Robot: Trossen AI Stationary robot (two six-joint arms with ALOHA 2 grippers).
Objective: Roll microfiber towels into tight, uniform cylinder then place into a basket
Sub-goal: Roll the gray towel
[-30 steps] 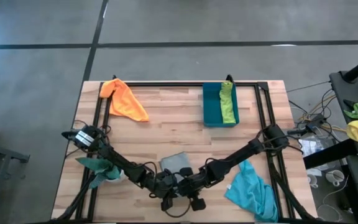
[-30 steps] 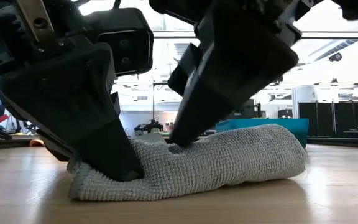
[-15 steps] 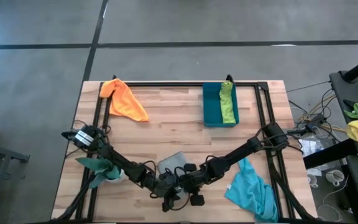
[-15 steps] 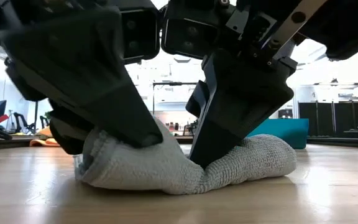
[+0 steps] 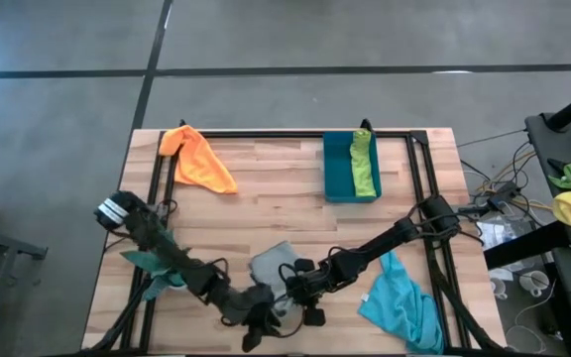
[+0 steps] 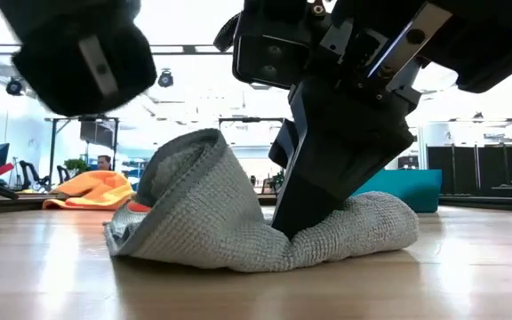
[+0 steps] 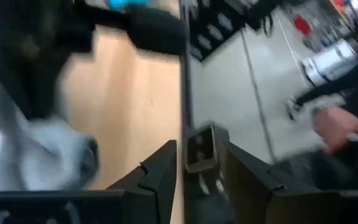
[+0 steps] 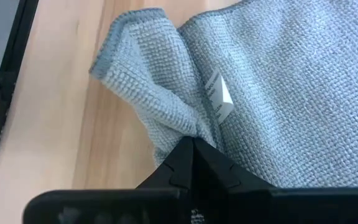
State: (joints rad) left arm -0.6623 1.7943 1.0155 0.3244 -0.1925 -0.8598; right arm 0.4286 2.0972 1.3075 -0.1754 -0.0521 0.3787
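Observation:
The grey towel (image 5: 271, 264) lies bunched on the table near its front edge. In the low view its left part stands up in a hump (image 6: 189, 182) and its underside rests on the wood. My right gripper (image 5: 297, 284) is shut on its near right part. My left gripper (image 5: 254, 335) is open and empty, raised by the table's near edge, clear of the towel (image 7: 39, 149). The lime green towel (image 5: 365, 165) lies in the teal basket (image 5: 339, 169). The orange towel (image 5: 199, 159) lies far left and the turquoise towel (image 5: 404, 303) near right. My right gripper pinches a gathered fold of the grey towel (image 8: 188, 127) between its two shut fingers, just beside the white tag (image 8: 219, 99). The fingers (image 6: 314, 191) slant down from the right and press the cloth onto the table, denting it. The towel rests on the wood, slack.
A dark green thing (image 5: 153, 266) lies under my left arm at the table's left. A black frame rail (image 5: 419, 188) runs along the table's sides. Bare wood (image 5: 266, 198) lies between the grey towel and the basket. A person shows past the table edge in the left wrist view (image 7: 344, 124).
My left gripper has let go of the grey towel, risen and drawn back toward the table's near edge. Before that, both grippers had pushed the towel together. Its left part now stands up in a loose hump while its right part stays pinned under my right gripper.

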